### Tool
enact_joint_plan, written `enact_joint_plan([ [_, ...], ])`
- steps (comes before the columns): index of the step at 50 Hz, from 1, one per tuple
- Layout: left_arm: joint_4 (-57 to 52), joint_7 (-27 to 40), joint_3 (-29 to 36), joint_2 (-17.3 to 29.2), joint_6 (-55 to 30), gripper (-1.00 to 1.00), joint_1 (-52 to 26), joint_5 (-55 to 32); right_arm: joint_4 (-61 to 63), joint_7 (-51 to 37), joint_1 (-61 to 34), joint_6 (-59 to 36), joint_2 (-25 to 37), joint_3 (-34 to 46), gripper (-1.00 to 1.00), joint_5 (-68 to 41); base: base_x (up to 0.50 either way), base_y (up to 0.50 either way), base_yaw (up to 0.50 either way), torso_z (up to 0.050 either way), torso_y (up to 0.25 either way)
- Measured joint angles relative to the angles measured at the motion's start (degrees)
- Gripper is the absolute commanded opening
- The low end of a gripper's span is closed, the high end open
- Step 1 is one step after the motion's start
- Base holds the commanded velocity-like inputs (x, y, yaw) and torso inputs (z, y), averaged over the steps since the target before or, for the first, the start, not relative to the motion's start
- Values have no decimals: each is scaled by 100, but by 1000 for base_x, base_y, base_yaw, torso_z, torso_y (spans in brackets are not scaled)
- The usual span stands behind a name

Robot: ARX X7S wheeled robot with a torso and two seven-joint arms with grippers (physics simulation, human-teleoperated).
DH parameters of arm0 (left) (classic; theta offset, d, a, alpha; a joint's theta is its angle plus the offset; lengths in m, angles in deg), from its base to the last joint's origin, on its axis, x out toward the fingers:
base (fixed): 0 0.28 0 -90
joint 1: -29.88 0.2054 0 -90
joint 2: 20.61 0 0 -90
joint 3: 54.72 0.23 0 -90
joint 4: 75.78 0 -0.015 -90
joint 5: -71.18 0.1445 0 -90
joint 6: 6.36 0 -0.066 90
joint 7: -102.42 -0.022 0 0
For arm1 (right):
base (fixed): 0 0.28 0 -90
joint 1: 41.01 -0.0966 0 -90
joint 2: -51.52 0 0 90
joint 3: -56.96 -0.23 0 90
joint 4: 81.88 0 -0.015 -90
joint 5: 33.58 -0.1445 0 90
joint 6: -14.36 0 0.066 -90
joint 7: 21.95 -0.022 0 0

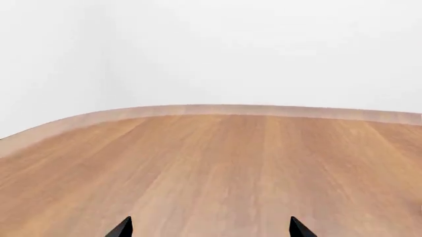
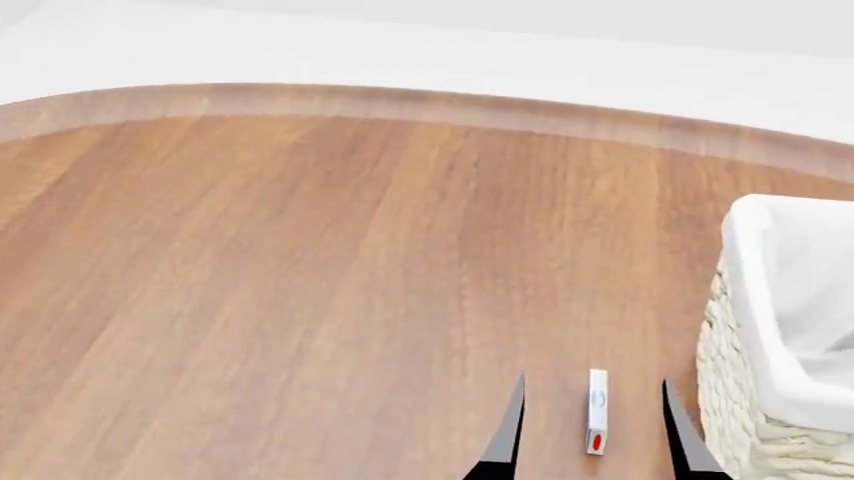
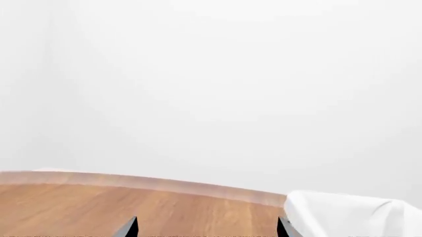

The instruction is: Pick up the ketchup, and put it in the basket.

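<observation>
**Ana:** Warm brown wooden tabletop [image 2: 294,280] fills nearly every view, running to a rounded far edge with a plain white wall behind. Where's the ketchup?

**Ben:** Visible in the head view, lying on the table. What shows is the large cream woven wicker basket [image 2: 731,400] with its white cloth liner [image 2: 787,300] at the right edge of the head view, and the ketchup, a small white flat box with a red mark [image 2: 597,411] near the front, just left of the basket.

**Ana:** And the grippers?

**Ben:** The right gripper [image 2: 594,425] has its two dark fingertips spread wide, with the small box lying between them in the head view; whether they are above it or level with it I can't tell. The left gripper [image 1: 209,228] is also parted and empty, over bare wood.

**Ana:** The risk, then?

**Ben:** As I judge it, closing now would take the wrong thing, that box. The right fingertip is also close to the basket's wall, so a sideways swing could knock it.
</observation>
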Motion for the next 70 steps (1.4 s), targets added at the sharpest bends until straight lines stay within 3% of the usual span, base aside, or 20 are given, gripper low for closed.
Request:
enact_joint_plan([
  [17,284,-8,-439,176,505,100,1583,-45,-125,-30,-24,33,32,50,100,-91,0,0,0,0,0],
  [26,298,-349,-949,-122,223,100,1920,-116,-153,-55,-27,41,50,83,100,-116,0,0,0,0,0],
  [50,860,-690,-1695,-396,-302,100,1664,-480,-180,-126,-28,59,112,159,100,-191,0,0,0,0,0],
  [70,2498,-1529,-1532,-350,1597,100,1080,-197,-228,-161,-38,90,161,218,100,-265,0,0,0,0,0],
])
